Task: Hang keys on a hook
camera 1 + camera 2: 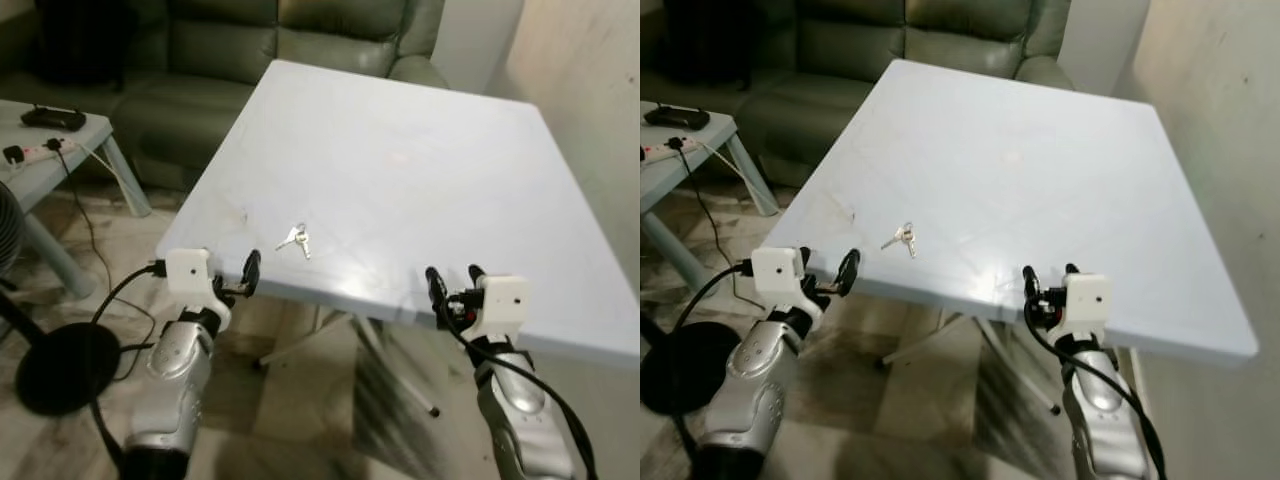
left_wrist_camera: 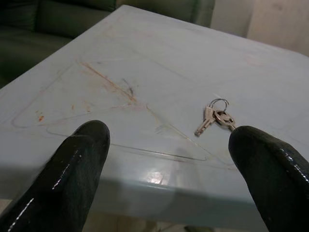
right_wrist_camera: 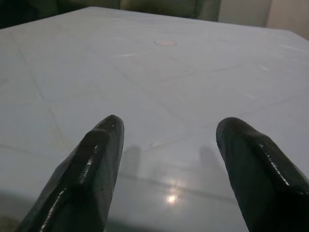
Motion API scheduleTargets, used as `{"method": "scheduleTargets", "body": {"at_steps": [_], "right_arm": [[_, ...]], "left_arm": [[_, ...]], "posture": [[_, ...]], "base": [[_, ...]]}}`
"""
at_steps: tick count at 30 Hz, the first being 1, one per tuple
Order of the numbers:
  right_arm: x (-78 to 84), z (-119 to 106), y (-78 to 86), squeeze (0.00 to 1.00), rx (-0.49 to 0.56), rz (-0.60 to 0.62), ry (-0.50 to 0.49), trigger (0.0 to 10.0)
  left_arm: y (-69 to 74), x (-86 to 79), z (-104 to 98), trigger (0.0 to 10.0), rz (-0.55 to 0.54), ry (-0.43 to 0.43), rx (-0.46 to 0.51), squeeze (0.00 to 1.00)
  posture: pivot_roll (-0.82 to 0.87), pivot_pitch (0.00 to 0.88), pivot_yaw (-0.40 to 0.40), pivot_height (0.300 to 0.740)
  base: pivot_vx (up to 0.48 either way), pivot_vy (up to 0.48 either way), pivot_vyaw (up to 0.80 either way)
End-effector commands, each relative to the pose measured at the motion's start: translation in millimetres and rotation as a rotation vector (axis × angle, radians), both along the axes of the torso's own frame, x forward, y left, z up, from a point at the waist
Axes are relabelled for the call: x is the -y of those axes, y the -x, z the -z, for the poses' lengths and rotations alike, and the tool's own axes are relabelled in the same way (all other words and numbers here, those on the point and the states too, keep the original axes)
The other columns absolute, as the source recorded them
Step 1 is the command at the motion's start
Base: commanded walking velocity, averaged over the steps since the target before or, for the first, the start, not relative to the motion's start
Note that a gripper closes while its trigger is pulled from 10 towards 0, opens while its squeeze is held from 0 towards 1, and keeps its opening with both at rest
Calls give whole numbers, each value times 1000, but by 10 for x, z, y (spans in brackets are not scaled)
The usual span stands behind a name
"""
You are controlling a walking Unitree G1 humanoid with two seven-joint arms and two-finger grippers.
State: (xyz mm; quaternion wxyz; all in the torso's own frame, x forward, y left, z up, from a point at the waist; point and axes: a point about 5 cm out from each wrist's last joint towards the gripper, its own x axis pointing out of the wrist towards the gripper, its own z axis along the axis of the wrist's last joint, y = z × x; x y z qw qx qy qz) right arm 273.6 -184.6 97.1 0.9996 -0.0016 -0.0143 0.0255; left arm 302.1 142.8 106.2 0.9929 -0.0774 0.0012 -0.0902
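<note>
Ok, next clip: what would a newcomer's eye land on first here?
A small bunch of keys lies alone on the pale blue table, near its front edge. The left end effector and right end effector hover open at that edge, the left one closer to the keys. A green sofa stands behind.

Soft, even indoor light falls on the pale desk [image 1: 420, 170], which reads bright against the dim sofa [image 1: 250, 60] at 12 o'clock. The floor [image 1: 330, 400] under the desk's near edge is streaked with motion blur. In the right wrist view a small glare spot sits on the desk at 6 o'clock, with faint shadows ahead of the right tool [image 3: 169, 159]. Both wrist views show their black fingers [image 2: 72, 174] large and soft-edged, with thin highlights.
</note>
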Motion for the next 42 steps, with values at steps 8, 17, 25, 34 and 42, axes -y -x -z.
{"method": "scheduleTargets", "body": {"at_steps": [8,17,25,34,42], "right_arm": [[-18,-48,-7,0,17,-13,-2,10000],[-36,-56,-41,0,21,-19,-2,10000],[-50,-105,-119,0,36,-49,20,10000],[-95,-208,-326,0,41,-119,83,10000],[-310,-371,-605,0,68,-241,107,10000]], "left_arm": [[-5,-65,-1,10000,-32,3,-10,0],[-17,-54,0,10000,-20,-2,-10,0],[29,49,6,10000,28,-33,9,0],[94,178,-17,10000,95,-67,36,0],[171,284,-35,10000,122,-87,50,0]], "posture": [[16,94,-48,740],[21,71,-45,740],[27,58,-49,740],[32,67,-52,740],[50,106,-63,740]], "base": [[0,0,0],[0,0,0],[0,0,0],[0,0,0],[0,0,0]]}}
